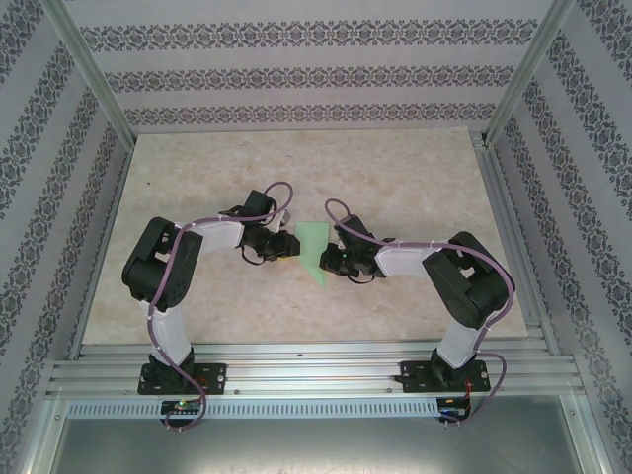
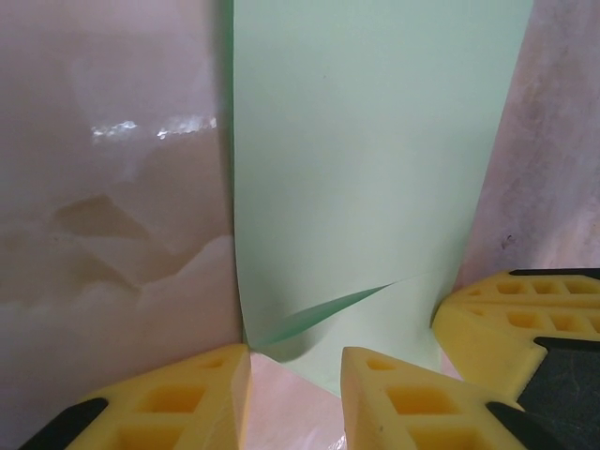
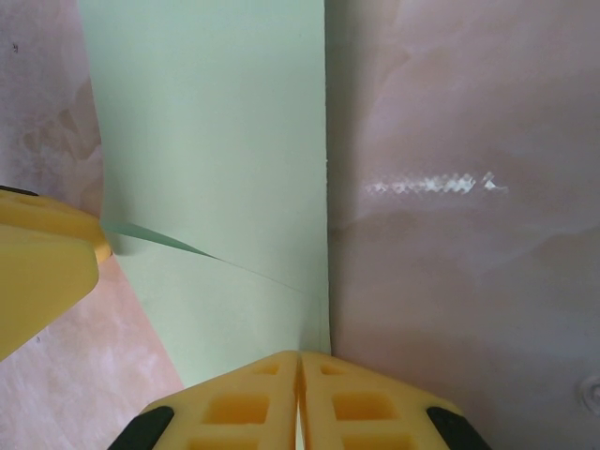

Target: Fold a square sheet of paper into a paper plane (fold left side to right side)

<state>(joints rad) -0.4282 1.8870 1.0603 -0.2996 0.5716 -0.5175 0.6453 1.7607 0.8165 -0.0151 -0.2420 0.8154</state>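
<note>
- One green paper lies mid-desk, its side edges hidden under the tools.
- Two tools: left tool apart around a lifted corner; right tool together at the paper's edge, grip unclear.

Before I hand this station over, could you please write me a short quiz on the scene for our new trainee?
1. True or false: the right gripper stands wide open.
2. What colour is the paper? A white; B pale green; C blue.
3. In the top view, does the paper's pointed end face toward or away from the arm bases?
Key: 1 false, it is shut at the paper's edge; 2 B; 3 toward the arm bases.
</note>
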